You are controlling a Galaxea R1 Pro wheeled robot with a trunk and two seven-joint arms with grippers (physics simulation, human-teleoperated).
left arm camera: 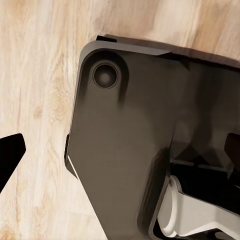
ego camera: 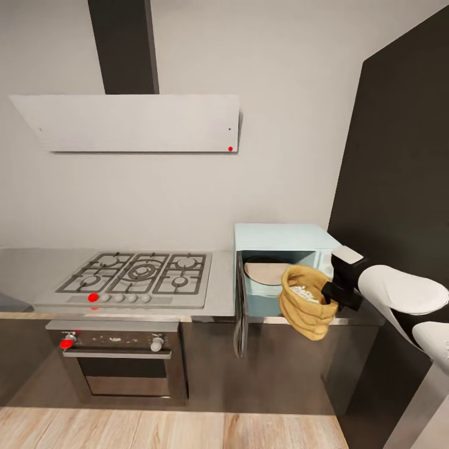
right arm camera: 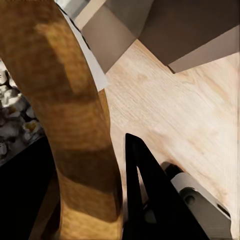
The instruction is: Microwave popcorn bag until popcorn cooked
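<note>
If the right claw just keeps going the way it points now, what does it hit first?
The right claw points left, holding the popcorn bag by its rim before the open microwave. Straight on, the bag would probably meet the microwave's open door or front edge first, though depth is hard to judge.

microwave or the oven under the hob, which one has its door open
The microwave, the pale mint-blue box on the countertop: its dark door swings out leftward, baring the turntable plate. The built-in steel oven below the hob is closed.

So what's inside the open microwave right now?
The microwave holds a round tan turntable plate. The popcorn bag, gripped by the right gripper, hangs outside and covers the cavity's right part, so that part is hidden.
</note>
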